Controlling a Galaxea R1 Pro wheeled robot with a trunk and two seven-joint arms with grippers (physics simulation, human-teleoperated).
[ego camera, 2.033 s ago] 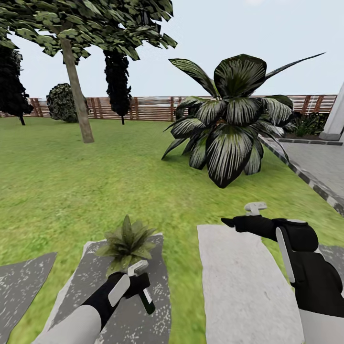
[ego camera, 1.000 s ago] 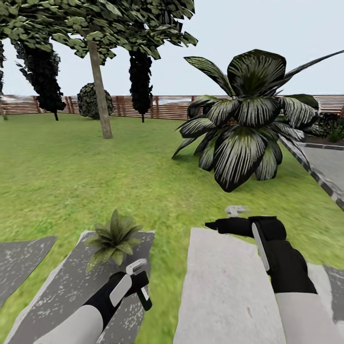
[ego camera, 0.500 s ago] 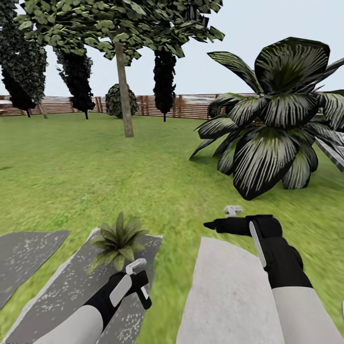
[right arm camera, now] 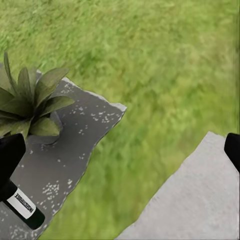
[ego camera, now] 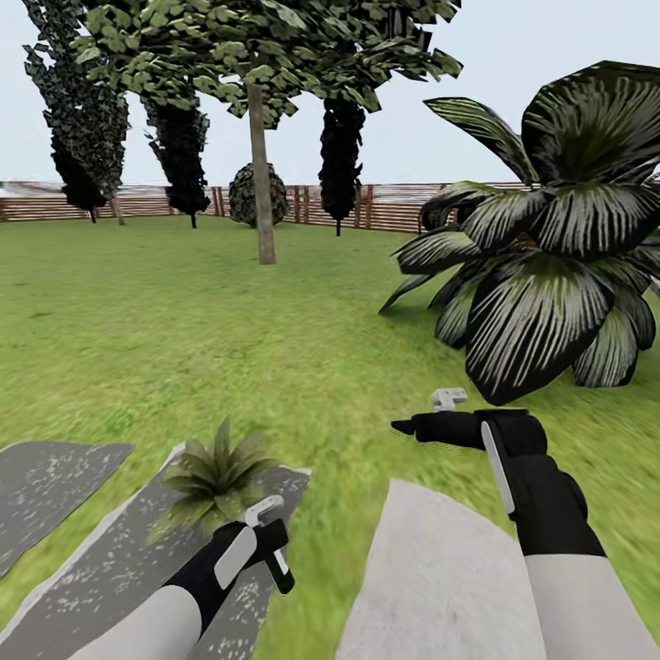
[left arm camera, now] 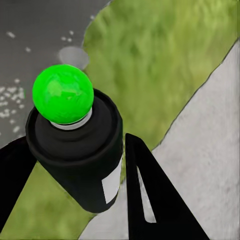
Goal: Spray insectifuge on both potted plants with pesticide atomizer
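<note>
The pesticide atomizer (ego camera: 280, 572), a dark green bottle with a white label, hangs in my left gripper (ego camera: 271, 550), which is shut on it low over a dark stone slab. In the left wrist view the atomizer (left arm camera: 75, 150) shows a bright green round top between the two black fingers (left arm camera: 150, 195). One potted plant (ego camera: 215, 469), a small rosette of pointed green leaves, stands on that slab just beyond the left gripper. My right gripper (ego camera: 408, 427) is open, held over the lawn at the right. Its wrist view takes in the potted plant (right arm camera: 30, 102) and the atomizer (right arm camera: 22, 207).
A pale slab (ego camera: 431, 568) lies under my right arm, with dark slabs (ego camera: 101, 568) to the left. A large plant with broad striped leaves (ego camera: 550, 284) rises at the right. A tree trunk (ego camera: 263, 192) and a brown slat fence (ego camera: 394, 209) stand across the lawn.
The camera has turned left, so trees, fence and the large plant have slid right in the picture. Both arms hold the same pose, and the left gripper still holds the atomizer.
</note>
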